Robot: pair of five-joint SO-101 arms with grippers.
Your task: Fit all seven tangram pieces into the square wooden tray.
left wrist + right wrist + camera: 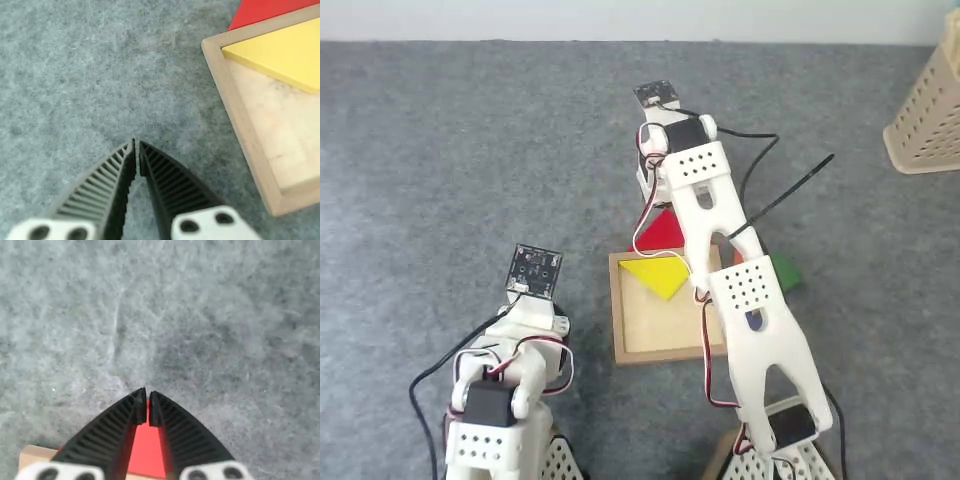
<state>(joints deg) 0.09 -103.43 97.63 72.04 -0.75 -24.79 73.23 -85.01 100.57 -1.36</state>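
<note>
Early stage: yellow pc [657, 272] in tray [616, 310]; right gripper [147, 392], tips together over red pc [147, 450], must open to grasp; left gripper [136, 144] closed too.

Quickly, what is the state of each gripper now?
Left gripper: closed, holding nothing.
Right gripper: closed, nothing between its tips; the red piece lies beneath it.

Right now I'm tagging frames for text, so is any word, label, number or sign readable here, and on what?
None can be read.
The wooden tray, yellow piece, red piece and green piece are plain.
Any marks on the camera boards are too small to read.
</note>
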